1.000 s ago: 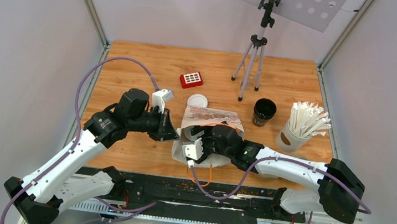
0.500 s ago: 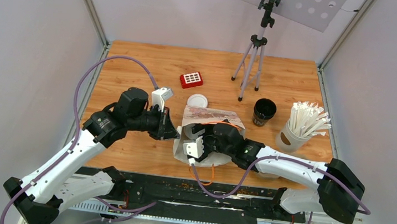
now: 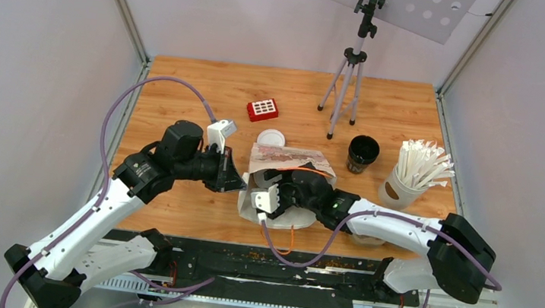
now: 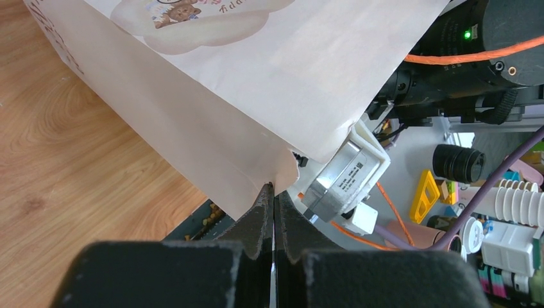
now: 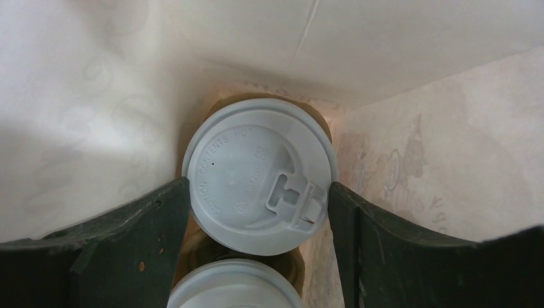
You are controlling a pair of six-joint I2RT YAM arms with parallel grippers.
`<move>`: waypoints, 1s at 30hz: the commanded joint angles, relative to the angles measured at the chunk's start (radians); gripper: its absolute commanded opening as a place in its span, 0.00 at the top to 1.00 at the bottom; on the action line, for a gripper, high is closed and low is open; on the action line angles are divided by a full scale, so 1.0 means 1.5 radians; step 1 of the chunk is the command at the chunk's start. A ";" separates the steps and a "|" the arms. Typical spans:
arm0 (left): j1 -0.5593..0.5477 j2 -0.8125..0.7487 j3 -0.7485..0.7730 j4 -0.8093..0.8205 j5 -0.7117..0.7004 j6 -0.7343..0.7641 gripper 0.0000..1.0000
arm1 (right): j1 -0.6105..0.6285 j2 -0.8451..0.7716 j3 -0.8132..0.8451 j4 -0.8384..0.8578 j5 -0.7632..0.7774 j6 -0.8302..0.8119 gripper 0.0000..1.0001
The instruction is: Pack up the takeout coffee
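Observation:
A white printed paper bag (image 3: 289, 159) stands at the table's middle. My left gripper (image 4: 274, 190) is shut on the bag's near corner edge (image 4: 282, 170) and holds it from the left. My right gripper (image 5: 260, 192) is inside the bag, its fingers (image 5: 154, 224) pressed on either side of a takeout coffee with a white lid (image 5: 260, 176). A second white lid (image 5: 234, 287) sits just below it, and brown cardboard tray (image 5: 192, 247) shows between them. Another black cup (image 3: 362, 153) stands open to the bag's right, and a loose white lid (image 3: 272, 138) lies behind the bag.
A white cup of wrapped straws (image 3: 409, 180) stands at the right. A red block (image 3: 263, 109) and a tripod (image 3: 346, 78) are at the back. Bag walls (image 5: 96, 96) close in around my right gripper.
My right wrist has shifted a little to the left, deeper along the bag. The left arm keeps its hold and has barely moved.

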 commanded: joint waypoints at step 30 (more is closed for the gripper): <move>0.003 -0.021 -0.015 0.060 0.015 -0.036 1.00 | 0.001 0.061 0.079 -0.004 0.024 0.057 0.25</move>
